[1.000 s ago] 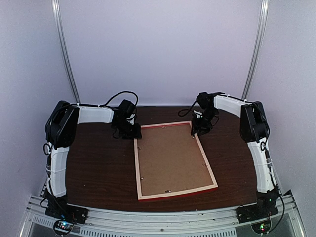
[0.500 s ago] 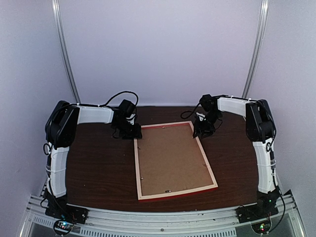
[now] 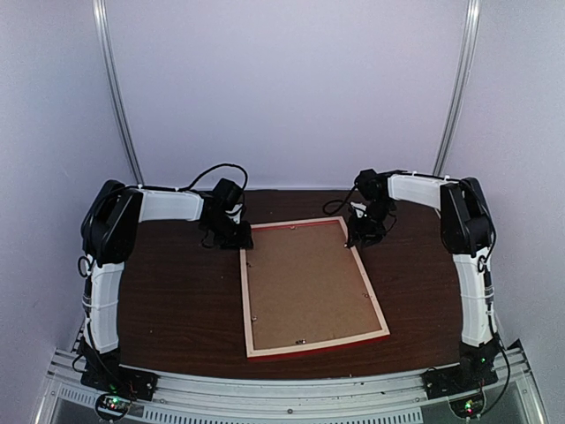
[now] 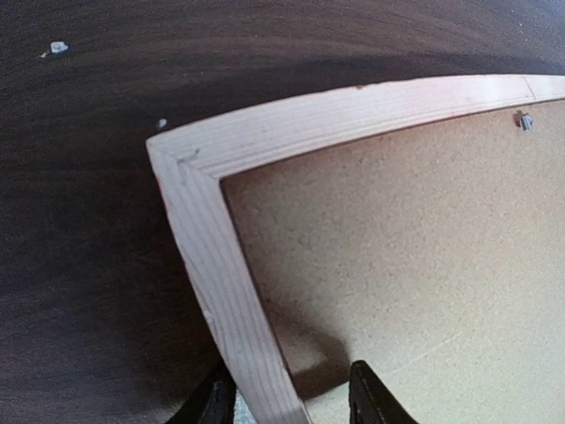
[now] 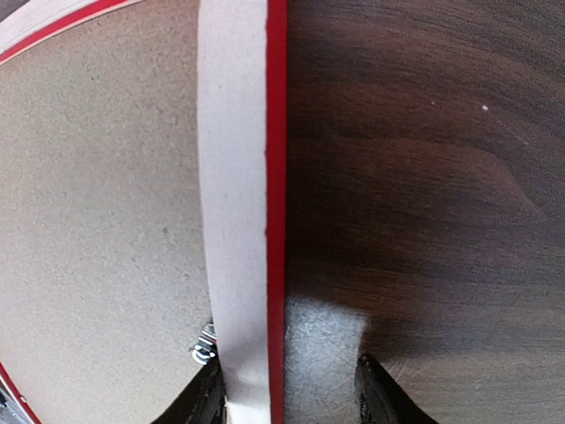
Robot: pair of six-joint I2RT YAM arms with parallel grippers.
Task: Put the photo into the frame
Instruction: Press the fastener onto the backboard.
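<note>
Top external shows the frame (image 3: 250,305) lying back-up on the worktop (image 3: 177,300), its brown backing board (image 3: 305,283) inside. Left pincer (image 4: 287,399) and right pincer (image 5: 284,393) each stand part-open, straddling a far-corner rail unclamped.

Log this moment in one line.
frame: back up, flat; left gripper: open, astride its left side; right gripper: open, astride its right side; photo: not seen

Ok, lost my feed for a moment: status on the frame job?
Frame face down, backing board in. Left gripper open astride its left side, right gripper open astride its right. Photo not in sight.
</note>
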